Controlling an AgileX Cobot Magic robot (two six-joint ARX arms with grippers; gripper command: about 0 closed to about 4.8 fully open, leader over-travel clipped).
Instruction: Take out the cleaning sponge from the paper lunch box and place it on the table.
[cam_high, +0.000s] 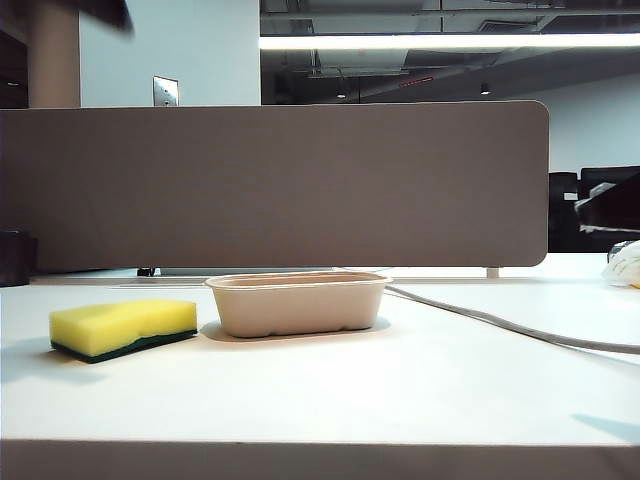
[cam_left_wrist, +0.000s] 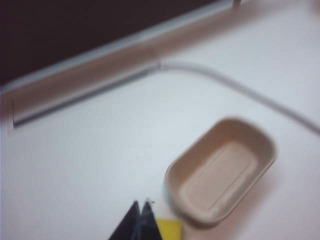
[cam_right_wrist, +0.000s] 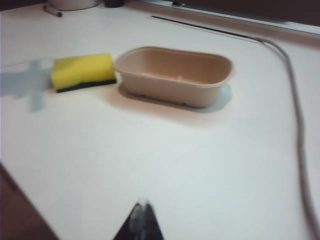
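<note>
The left pincer is closed and empty, its dark fingertips pressed together into one point high above the table, looking down on the box. A corner of the sponge shows just beside those tips, off the near end of the box. The right pincer is closed too and holds nothing; it hangs low over the table on the open side of the box, well apart from it.

The sponge lies flat on the table, yellow side up, green layer down, just beside the left end of the box and not touching it. The box stands upright and empty.

In front of the box the table is bare up to its front edge. Behind the box runs the divider, which closes that side. A grey cable curves over the table from behind the box toward its right, leaving a strip of free room between cable and box. No writing can be read on the box or sponge. Both arms show only in part in the exterior view.
</note>
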